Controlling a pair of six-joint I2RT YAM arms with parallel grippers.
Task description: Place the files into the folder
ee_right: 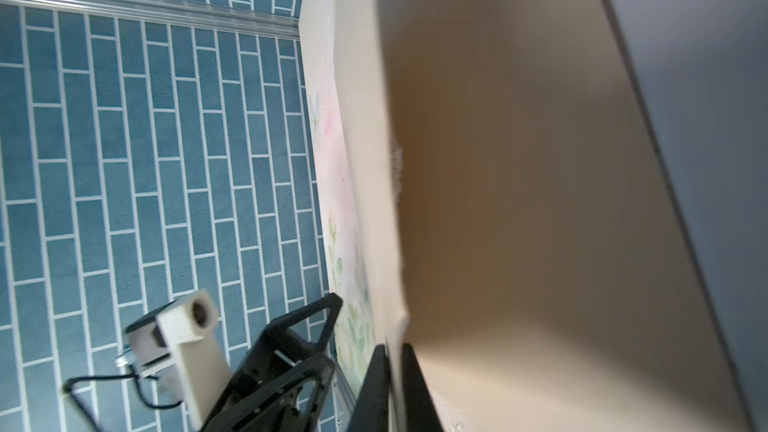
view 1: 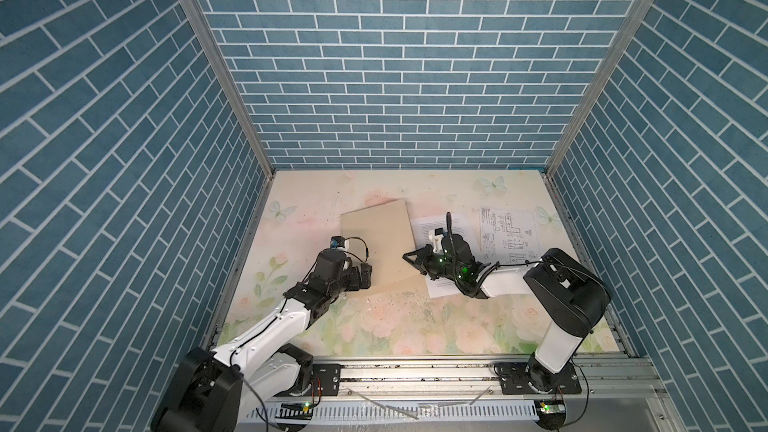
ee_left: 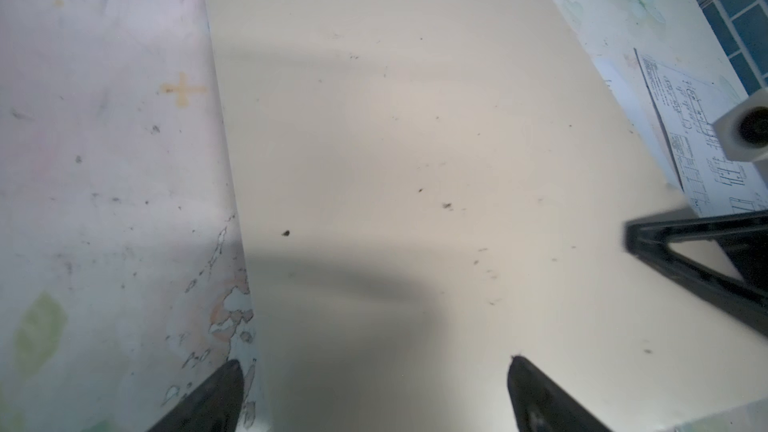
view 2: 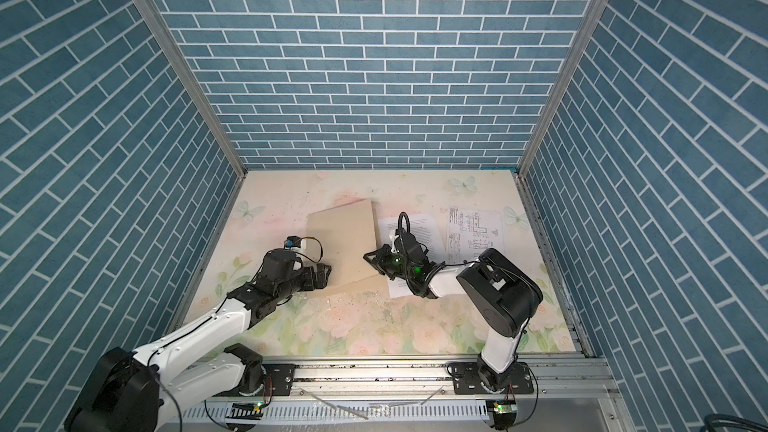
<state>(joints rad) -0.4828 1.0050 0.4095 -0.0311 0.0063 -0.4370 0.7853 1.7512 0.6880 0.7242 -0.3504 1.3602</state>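
The tan folder (view 1: pixel 378 238) (view 2: pixel 345 238) lies mid-table in both top views. My right gripper (view 1: pixel 409 257) (ee_right: pixel 395 347) is shut on the edge of the folder's cover (ee_right: pixel 370 160), which stands a little off the lower leaf, so the brown inside (ee_right: pixel 519 201) shows. My left gripper (view 1: pixel 365 274) (ee_left: pixel 375 363) is open, low over the folder's left edge, with nothing between its fingers. The printed-text file (view 1: pixel 457 224) (view 2: pixel 419 224) lies partly under the right arm. The line-drawing file (view 1: pixel 507 234) (ee_left: pixel 698 151) lies flat farther right.
The floral tabletop (view 1: pixel 395 326) is scuffed near the folder's front corner. Blue brick walls close in three sides. An aluminium rail (view 1: pixel 415 371) with both arm bases runs along the front. The right arm's elbow (view 1: pixel 573 288) hangs over the table's right side.
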